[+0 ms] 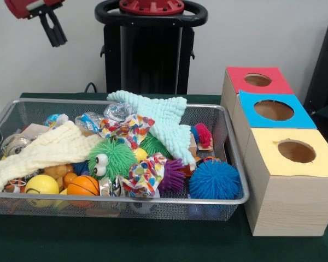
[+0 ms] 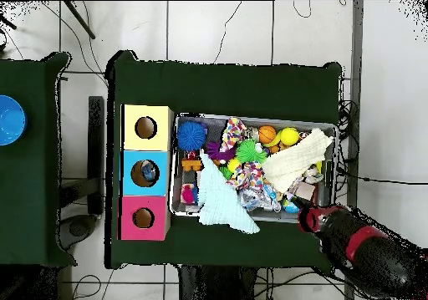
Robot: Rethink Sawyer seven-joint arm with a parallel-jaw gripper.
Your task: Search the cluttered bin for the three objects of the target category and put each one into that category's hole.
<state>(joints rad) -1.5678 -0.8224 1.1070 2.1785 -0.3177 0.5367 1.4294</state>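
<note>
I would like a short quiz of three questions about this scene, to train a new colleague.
1. True or false: the gripper hangs above the bin, holding nothing.
2. Which box stands nearest the front-view camera: A red box, B blue box, C yellow box?
3. Fill in: the spiky blue ball lies at the bin's end next to the ____.

Key: 1 true; 2 C; 3 boxes.

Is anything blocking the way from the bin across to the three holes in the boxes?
Nothing visible. The red hole, blue hole and yellow hole are all uncovered, right beside the bin. Only the bin's wire wall stands between. The pincer hangs raised above the bin's opposite end.
</note>
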